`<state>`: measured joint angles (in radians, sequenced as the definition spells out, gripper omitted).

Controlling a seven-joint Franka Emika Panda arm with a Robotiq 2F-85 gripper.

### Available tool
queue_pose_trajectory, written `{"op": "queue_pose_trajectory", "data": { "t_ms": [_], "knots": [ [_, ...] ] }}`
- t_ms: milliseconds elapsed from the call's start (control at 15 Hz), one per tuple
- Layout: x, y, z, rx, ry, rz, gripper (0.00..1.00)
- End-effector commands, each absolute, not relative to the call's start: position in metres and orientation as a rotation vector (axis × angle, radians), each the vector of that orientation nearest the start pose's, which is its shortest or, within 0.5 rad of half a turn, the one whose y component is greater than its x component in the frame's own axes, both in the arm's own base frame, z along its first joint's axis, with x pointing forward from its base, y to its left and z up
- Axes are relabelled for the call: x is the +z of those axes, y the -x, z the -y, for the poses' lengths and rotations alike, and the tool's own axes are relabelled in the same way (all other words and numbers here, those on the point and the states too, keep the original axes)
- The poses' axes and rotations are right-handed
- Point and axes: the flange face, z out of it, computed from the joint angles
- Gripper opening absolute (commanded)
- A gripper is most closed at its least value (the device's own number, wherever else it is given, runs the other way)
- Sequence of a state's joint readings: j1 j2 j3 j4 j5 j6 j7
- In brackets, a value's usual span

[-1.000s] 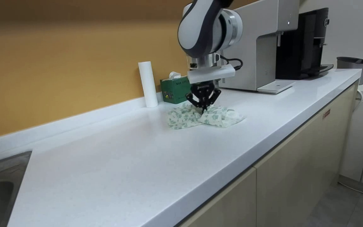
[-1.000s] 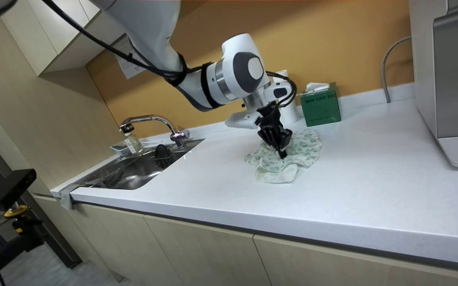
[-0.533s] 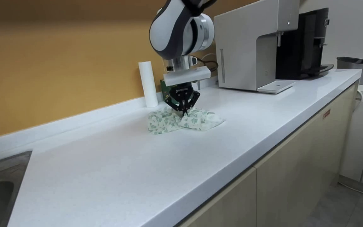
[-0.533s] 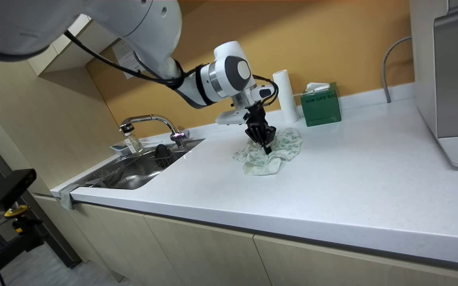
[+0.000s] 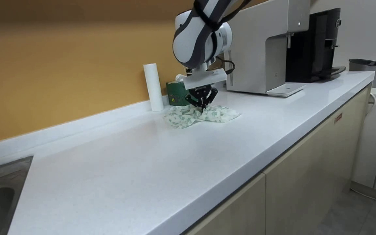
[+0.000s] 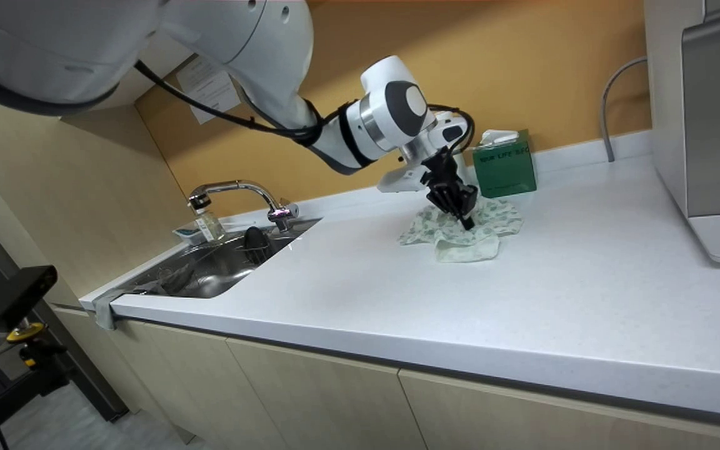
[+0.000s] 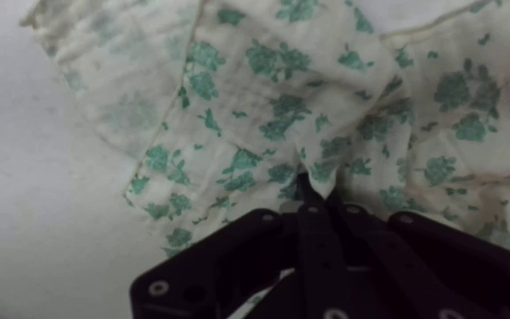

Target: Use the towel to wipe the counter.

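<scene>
The towel is white with a green leaf and flower print. It lies crumpled on the white counter (image 5: 135, 182) in both exterior views, the towel (image 5: 180, 118) being near the wall, in front of the green tissue box; it also shows as the towel (image 6: 467, 252). My gripper (image 5: 203, 109) points down at the towel's middle, also seen as the gripper (image 6: 467, 222). In the wrist view the gripper (image 7: 319, 188) is shut on a pinched fold of the towel (image 7: 255, 102). The fold rises between the fingertips; the lowest part of the tips is hidden in cloth.
A green tissue box (image 6: 505, 165) and a white paper roll (image 5: 153, 87) stand by the wall. A grey machine (image 5: 256, 52) and a black machine (image 5: 315, 45) stand on the counter. The sink (image 6: 222, 269) with its faucet (image 6: 241, 187) is at the opposite end.
My gripper dragged the towel toward the sink, then back away from it and closer to the wall. The grip on the towel stays; its folds have shifted.
</scene>
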<state>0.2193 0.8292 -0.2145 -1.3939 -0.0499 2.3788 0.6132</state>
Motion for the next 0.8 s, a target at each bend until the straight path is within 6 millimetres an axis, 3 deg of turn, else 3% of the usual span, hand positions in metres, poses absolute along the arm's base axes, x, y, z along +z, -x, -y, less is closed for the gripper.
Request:
{"op": "queue_pose_trajectory", "data": {
  "t_ms": [0,200,333,733],
  "knots": [
    [0.233,-0.735,0.000,-0.498,3.170,-0.967,0.01],
    [0.233,-0.715,0.036,-0.515,3.168,-1.088,0.01],
    [0.233,-0.693,0.050,-0.410,3.178,-1.098,0.01],
    [0.238,-0.616,0.045,-0.034,3.160,-0.831,0.01]
  ]
}}
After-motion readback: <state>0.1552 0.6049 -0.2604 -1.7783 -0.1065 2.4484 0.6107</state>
